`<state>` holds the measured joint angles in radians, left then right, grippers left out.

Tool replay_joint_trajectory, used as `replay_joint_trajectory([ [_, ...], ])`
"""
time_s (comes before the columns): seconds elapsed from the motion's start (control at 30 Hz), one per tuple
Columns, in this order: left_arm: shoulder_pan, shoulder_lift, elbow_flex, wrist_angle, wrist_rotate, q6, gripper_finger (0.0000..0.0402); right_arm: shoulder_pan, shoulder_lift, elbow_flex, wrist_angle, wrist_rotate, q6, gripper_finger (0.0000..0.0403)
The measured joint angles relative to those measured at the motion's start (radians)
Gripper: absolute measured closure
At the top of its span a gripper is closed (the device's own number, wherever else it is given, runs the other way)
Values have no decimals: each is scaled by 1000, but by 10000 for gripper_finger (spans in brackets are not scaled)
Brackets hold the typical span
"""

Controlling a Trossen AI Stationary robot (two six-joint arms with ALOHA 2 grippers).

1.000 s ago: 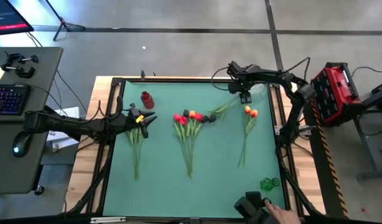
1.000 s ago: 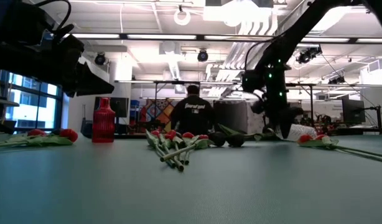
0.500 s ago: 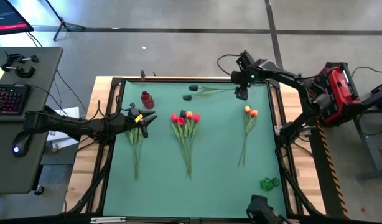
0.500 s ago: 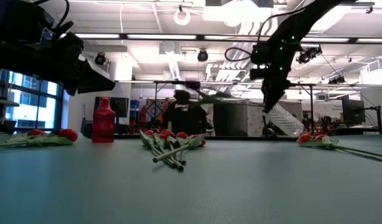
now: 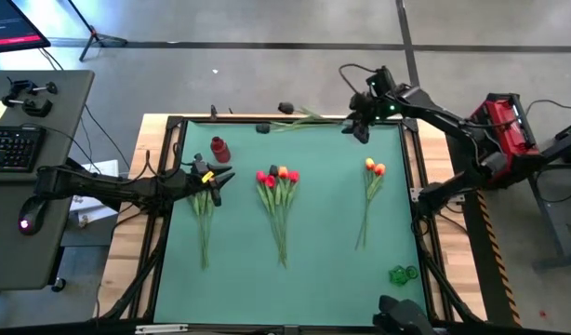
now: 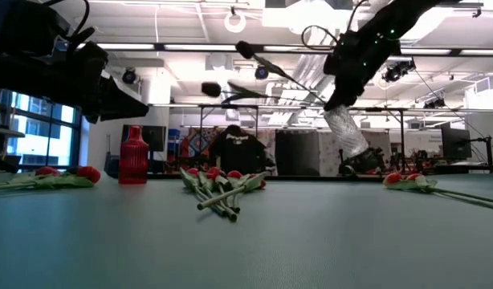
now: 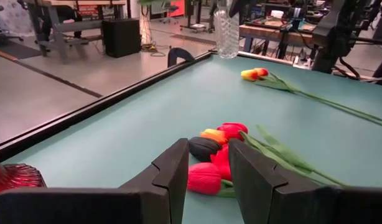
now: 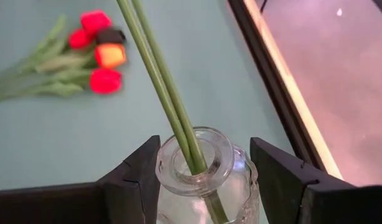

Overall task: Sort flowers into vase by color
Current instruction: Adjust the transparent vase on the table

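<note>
I've raised the right hand point(image 5: 358, 128) with the clear vase point(image 8: 206, 168); its dark tulips point(image 5: 285, 110) now overhang the bench's far edge.

Evenly and brightly lit from overhead; only faint, soft shadows under the flowers point(image 5: 278, 191) on the green mat point(image 5: 323, 233) in the high view. Strong backlight in the low view from ceiling strip lights point(image 6: 230, 46) and a window point(image 6: 14, 128) at far left, leaving the arm at upper left a near-black silhouette. Motion-smeared dark tulips point(image 6: 245, 50) near top centre. Blurred foreground fingers point(image 7: 172, 180) at the bottom of the left wrist view. Sharp glass vase point(image 8: 206, 165) rim with small highlights, soft background blooms at upper left.
</note>
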<state>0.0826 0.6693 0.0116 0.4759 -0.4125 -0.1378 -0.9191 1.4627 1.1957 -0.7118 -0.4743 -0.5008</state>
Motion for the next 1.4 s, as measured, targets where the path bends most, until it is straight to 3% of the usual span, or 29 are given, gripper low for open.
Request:
replay_joint_trajectory([
  [0.23,0,0,7,-2,8,-26,298,-12,-33,0,68,-176,57,219],
  [0.4,0,0,47,-6,24,-33,298,-11,-49,0,238,-383,126,219],
  [0.53,0,0,65,-5,43,-28,298,1,-57,0,396,-482,177,219],
  [0.73,0,0,69,-9,43,-48,298,5,-57,0,536,-499,266,219],
  [1.03,0,0,69,-8,43,-70,298,5,-57,0,713,-499,624,218],
  [1.23,0,0,69,-8,43,-86,298,-1,-56,0,814,-499,636,218],
  [1.4,0,0,69,-8,44,-97,298,-1,-56,0,1068,-482,727,218],
])
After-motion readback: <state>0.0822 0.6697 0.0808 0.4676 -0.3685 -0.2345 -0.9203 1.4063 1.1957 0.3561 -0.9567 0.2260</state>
